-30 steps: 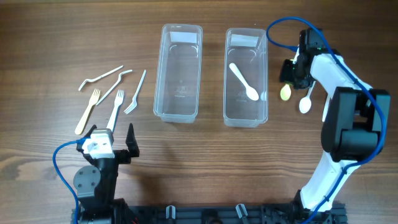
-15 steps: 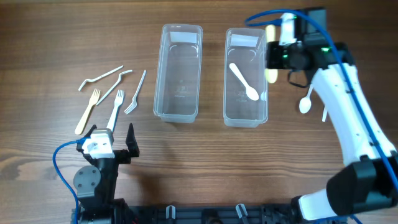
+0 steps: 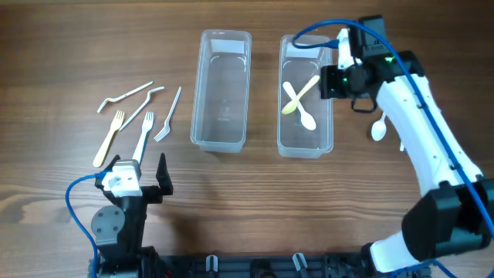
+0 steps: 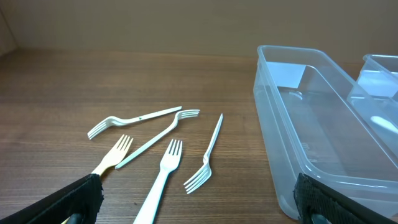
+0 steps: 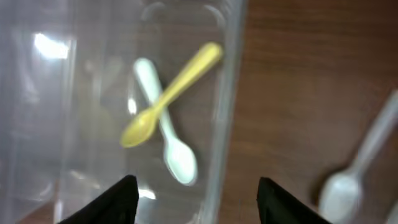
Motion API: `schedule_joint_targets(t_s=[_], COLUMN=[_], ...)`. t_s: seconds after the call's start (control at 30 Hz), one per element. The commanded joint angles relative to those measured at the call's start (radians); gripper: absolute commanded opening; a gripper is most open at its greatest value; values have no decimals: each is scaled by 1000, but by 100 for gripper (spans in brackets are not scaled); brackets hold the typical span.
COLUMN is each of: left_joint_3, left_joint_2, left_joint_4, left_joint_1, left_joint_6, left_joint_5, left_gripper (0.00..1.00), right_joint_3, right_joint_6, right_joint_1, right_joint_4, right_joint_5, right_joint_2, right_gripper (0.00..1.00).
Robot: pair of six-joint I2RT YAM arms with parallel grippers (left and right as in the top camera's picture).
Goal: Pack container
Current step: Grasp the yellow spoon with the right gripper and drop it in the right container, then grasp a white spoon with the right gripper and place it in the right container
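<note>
One white spoon is noted on the table just right of the right container, long axis apparently front-to-back, nearest the right gripper, held open and empty over that container.

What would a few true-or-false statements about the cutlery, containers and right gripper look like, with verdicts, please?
1. The yellow spoon lies across the white spoon inside the right container. True.
2. The left container holds a fork. False: it is empty; the forks lie on the table to its left.
3. The right gripper holds a spoon in its fingers. False: the fingers are apart and empty.
4. A loose spoon lies on the table beyond the right container. True.
</note>
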Motion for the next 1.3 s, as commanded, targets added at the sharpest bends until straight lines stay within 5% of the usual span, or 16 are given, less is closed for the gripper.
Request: schedule_joint_targets(t_s=[0.0, 0.27, 0.5, 0.9, 0.97, 1.0, 1.27], left_joint_3=[-5, -5, -5, -5, -5, -5, -5], left_joint_2=[-7, -7, -7, -7, -7, -7, -7], left_joint_4=[3, 3, 3, 3, 3, 3, 3], left_joint_1=[-2, -2, -2, -2, -2, -2, -2], left_joint_6=[19, 19, 19, 19, 19, 19, 19], left_joint_5=[12, 12, 12, 12, 12, 12, 12], left_gripper=[100, 100, 100, 100, 100, 100, 100], right_joint_3=[-8, -167, -402, -419, -419, -419, -394], right_joint_6=[0, 47, 145, 165, 162, 163, 140], right_joint_1=[-121, -407, -415, -413, -413, -413, -413], right_joint_4=[-82, 50, 360, 505, 497, 489, 386], right_joint_5=[145, 69, 36, 27, 16, 5, -87], right_joint_2=[-64, -50, -36, 309, 326, 325, 129], right_gripper=[59, 48, 42, 46, 12, 4, 4])
